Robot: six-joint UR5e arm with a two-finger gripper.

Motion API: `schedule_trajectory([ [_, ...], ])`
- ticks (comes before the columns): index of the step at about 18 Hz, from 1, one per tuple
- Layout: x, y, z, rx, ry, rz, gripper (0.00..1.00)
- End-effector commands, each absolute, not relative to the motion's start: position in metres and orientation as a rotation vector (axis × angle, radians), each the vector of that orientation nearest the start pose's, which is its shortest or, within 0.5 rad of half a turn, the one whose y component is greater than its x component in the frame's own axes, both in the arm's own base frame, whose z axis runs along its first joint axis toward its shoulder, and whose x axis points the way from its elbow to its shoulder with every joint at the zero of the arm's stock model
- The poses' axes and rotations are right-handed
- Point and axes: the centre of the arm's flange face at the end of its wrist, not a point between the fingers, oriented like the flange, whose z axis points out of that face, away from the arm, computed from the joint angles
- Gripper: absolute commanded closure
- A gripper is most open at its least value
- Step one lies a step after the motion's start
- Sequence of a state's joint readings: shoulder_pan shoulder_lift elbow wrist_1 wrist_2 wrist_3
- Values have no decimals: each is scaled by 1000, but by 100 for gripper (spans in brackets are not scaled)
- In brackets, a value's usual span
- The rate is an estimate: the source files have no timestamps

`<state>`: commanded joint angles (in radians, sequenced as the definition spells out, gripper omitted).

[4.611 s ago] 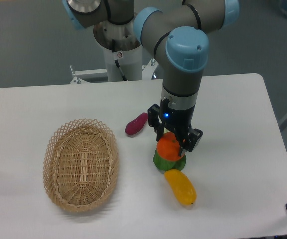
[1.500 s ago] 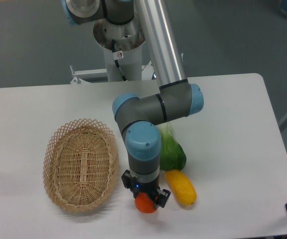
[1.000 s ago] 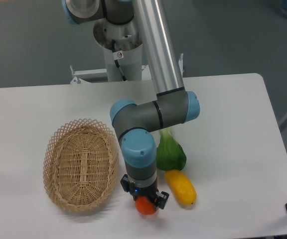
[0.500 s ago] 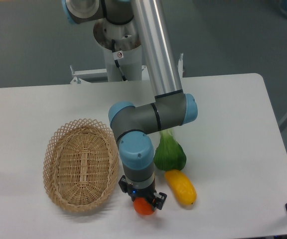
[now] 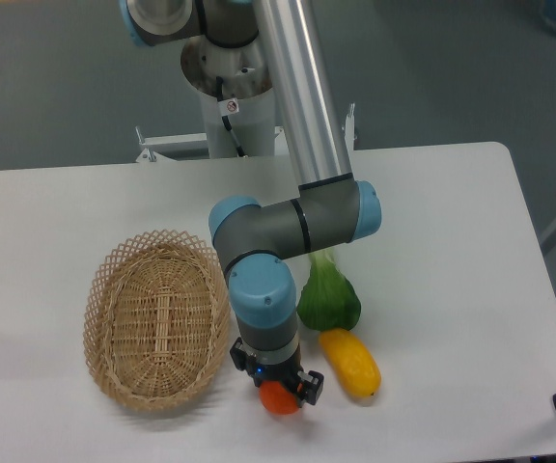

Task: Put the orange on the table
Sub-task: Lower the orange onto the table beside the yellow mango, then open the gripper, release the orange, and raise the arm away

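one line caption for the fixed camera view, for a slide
Gripper lets go of the orange on the table, between basket and yellow fruit.

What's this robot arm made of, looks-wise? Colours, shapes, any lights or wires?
The arm is a shiny silver tube with grey rounded joints capped in light blue. A black cable and a small red-marked sticker sit on its pale base. The gripper is small and black, with a blue light glowing above its two short fingers.

Here's the arm: a long polished silver tube, grey joint housings, and rounded light-blue caps on every joint. Down at the wrist there's a small blue light glowing on a black collar, and below it the black gripper. Far back, a silver-white base column carries a black cable and a small red-and-white sticker.
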<state>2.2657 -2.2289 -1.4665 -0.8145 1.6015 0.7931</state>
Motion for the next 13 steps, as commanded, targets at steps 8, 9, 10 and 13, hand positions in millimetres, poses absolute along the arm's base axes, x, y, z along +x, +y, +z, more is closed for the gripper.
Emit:
schedule_trajectory([
  [8,-362,636,255,-2939,139,304,0],
  [9,-362,635,265,-2925,146,313,0],
  [10,-365,632,275,-2915,137,319,0],
  [13,-368,628,303,-2889,163,360,0],
])
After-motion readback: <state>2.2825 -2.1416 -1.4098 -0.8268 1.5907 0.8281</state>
